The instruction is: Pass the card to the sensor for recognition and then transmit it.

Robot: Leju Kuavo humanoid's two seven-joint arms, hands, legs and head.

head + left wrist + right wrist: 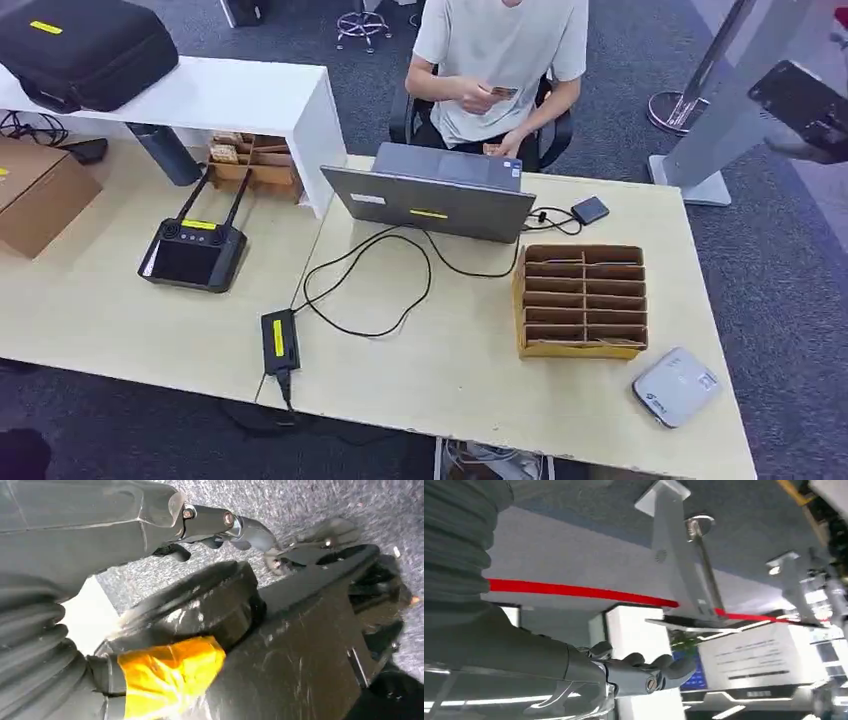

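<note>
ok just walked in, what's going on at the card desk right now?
The card is with the person seated behind the laptop, held up in one hand; the robot has not got it. The robot's right hand is raised at the right edge of the head view, dark and hard to read. Its left hand hangs low over the carpet, holding nothing. On the table the cardboard slot organizer and a small white device sit untouched.
</note>
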